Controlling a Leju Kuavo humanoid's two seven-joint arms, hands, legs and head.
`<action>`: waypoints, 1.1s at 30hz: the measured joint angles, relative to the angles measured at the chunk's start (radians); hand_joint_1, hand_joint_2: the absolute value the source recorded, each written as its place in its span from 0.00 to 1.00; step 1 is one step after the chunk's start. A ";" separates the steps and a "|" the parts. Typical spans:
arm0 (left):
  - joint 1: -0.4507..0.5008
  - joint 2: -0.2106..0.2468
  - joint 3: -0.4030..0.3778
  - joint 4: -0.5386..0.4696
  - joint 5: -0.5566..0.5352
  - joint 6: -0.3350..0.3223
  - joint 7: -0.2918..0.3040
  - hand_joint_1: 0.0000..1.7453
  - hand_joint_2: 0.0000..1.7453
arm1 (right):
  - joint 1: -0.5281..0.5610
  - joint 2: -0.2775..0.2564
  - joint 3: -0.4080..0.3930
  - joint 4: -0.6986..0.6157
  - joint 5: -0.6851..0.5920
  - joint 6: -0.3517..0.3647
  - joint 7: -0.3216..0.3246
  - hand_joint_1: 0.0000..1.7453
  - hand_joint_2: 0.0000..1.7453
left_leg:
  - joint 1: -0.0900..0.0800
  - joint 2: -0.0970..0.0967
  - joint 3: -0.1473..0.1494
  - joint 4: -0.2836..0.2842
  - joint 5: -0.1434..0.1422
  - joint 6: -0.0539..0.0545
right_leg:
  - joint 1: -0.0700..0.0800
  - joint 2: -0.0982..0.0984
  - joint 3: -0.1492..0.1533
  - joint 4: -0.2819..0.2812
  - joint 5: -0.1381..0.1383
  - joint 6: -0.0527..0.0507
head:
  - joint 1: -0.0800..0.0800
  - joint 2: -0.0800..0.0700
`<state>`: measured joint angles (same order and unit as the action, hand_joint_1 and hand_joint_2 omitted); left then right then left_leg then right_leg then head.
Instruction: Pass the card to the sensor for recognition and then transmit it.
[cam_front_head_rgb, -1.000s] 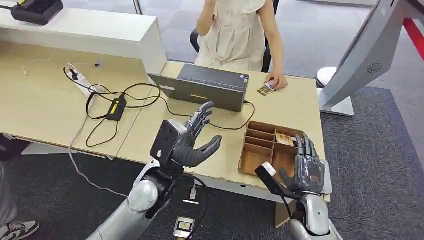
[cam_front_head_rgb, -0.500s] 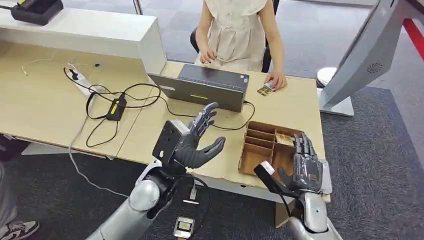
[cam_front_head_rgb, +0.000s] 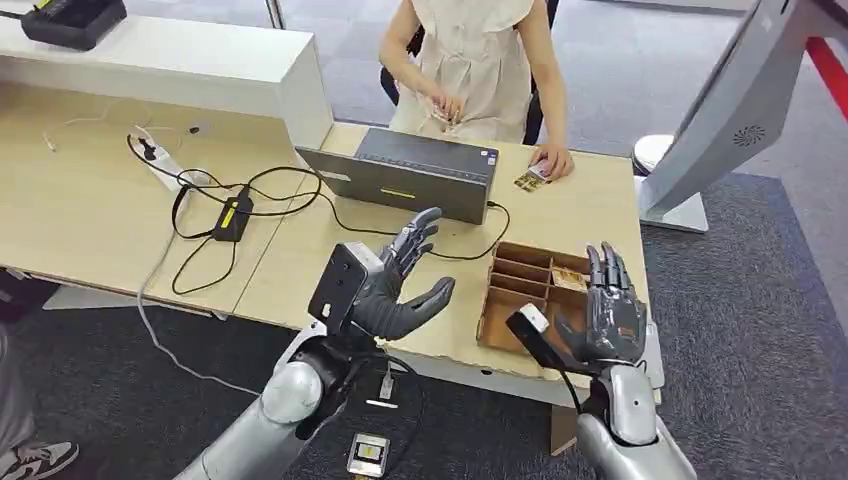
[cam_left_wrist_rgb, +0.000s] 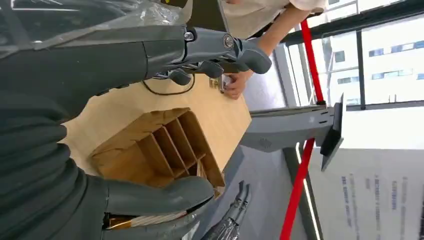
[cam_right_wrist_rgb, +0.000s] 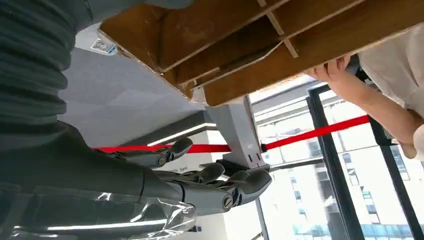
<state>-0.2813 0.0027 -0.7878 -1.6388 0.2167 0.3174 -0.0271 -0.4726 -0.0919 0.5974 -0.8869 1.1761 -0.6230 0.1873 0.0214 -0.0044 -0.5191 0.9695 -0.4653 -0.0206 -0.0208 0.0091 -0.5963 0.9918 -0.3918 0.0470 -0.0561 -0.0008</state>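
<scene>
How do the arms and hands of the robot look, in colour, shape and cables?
Both arms are smooth silver tubes with rounded joints. The left hand and right hand are dark grey, with slim jointed fingers and a thicker thumb. A black boxy camera unit sits at each wrist; thin black cables run from them along the forearms. Close up, the grey wrist cover is ribbed.

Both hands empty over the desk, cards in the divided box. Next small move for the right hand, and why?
Probably lower the right hand into the wooden box toward the card in its far compartment. Both the right and the left hand are open and hold nothing, and the right one hovers at the box's near edge, closer to that card.
</scene>
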 joint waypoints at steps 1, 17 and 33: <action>0.000 0.000 0.000 0.000 0.000 0.003 0.000 0.00 1.00 | -0.003 0.000 0.000 -0.001 0.000 0.004 -0.002 0.00 1.00 | 0.000 0.000 0.000 0.000 0.000 0.000 | 0.000 0.000 0.000 0.000 0.000 0.000 | 0.000 0.000; 0.000 0.000 -0.008 0.000 0.005 0.009 -0.006 0.00 1.00 | -0.042 0.025 0.014 0.034 -0.052 0.056 -0.031 0.00 1.00 | 0.000 0.000 0.000 0.000 0.000 0.000 | 0.000 0.000 0.000 0.000 0.000 0.000 | 0.000 0.000; 0.000 0.000 -0.009 0.000 0.008 0.014 -0.007 0.00 1.00 | -0.064 0.049 0.017 0.098 -0.103 0.053 -0.041 0.00 1.00 | 0.000 0.000 0.000 0.000 0.000 0.000 | 0.000 0.000 0.000 0.000 0.000 0.000 | 0.000 0.000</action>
<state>-0.2816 0.0031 -0.7965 -1.6384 0.2251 0.3319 -0.0340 -0.5365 -0.0431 0.6146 -0.7885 1.0731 -0.5703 0.1465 0.0214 -0.0045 -0.5192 0.9695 -0.4654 -0.0206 -0.0208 0.0091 -0.5963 0.9918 -0.3918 0.0470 -0.0561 -0.0008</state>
